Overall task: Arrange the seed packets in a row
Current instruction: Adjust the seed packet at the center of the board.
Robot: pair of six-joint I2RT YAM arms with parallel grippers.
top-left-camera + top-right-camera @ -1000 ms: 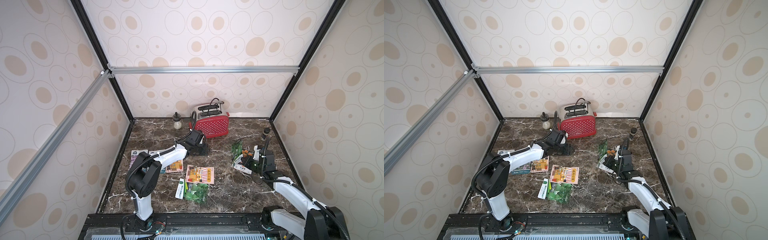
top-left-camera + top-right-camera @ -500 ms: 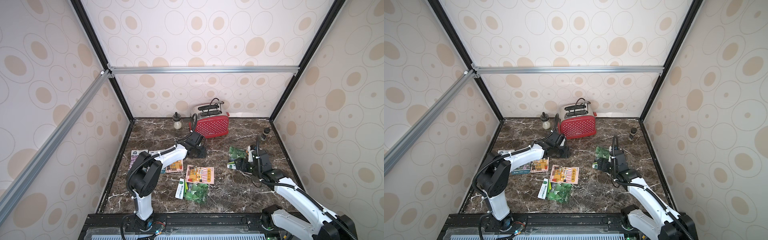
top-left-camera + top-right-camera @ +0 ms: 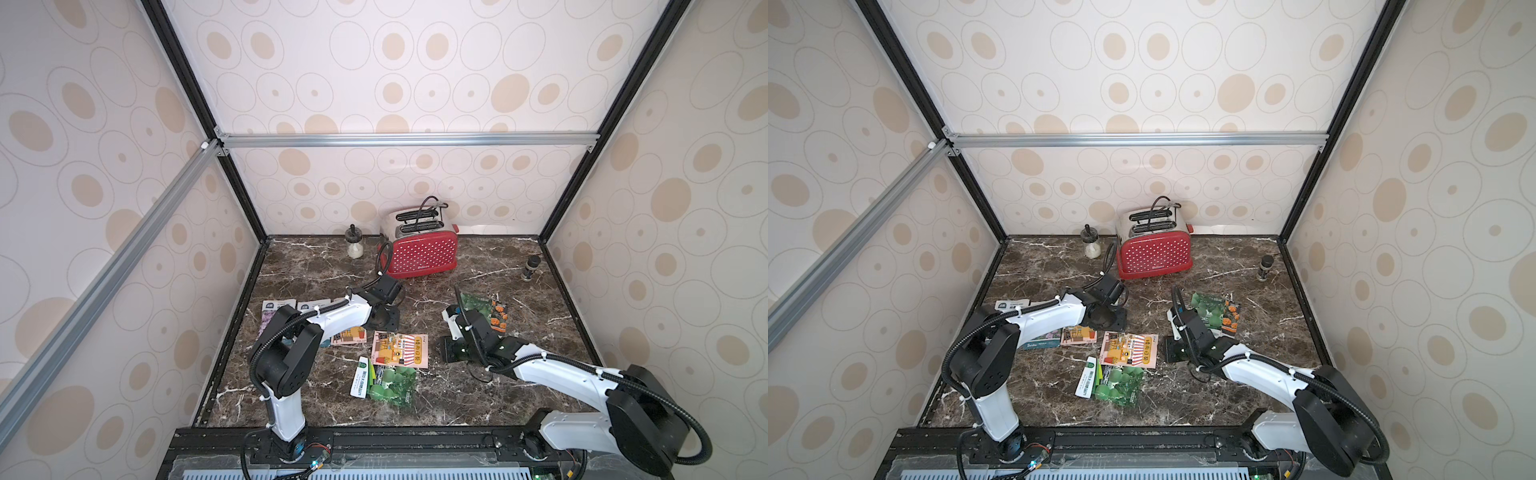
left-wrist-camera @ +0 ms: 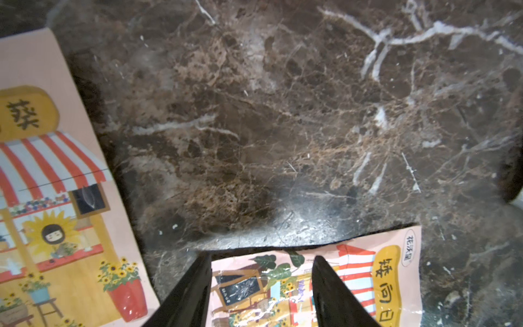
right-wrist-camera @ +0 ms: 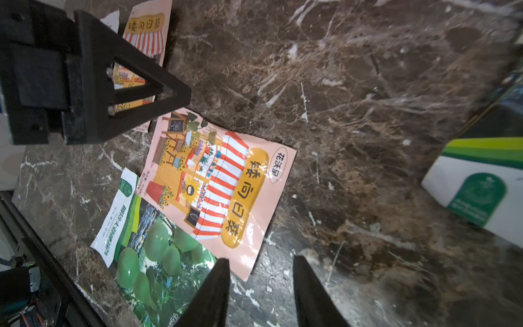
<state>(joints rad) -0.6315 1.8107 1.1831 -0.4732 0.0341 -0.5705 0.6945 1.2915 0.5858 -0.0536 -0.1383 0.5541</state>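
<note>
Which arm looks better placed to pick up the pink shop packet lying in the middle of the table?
Probably the left. The right gripper hangs open and empty beside a corner of the middle pink packet, while the left gripper is open over the edge of that same packet.

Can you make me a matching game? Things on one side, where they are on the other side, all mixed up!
Things:
1. red toaster
2. front gourd packet
3. orange-flower packet
4. dark-capped jar

Places:
A. alone near the right wall
B. partly under a pink shop packet
C. in the middle, by the back wall
D. right beside the second gourd packet

Pairs: 1-C, 2-B, 3-D, 4-A.
</note>
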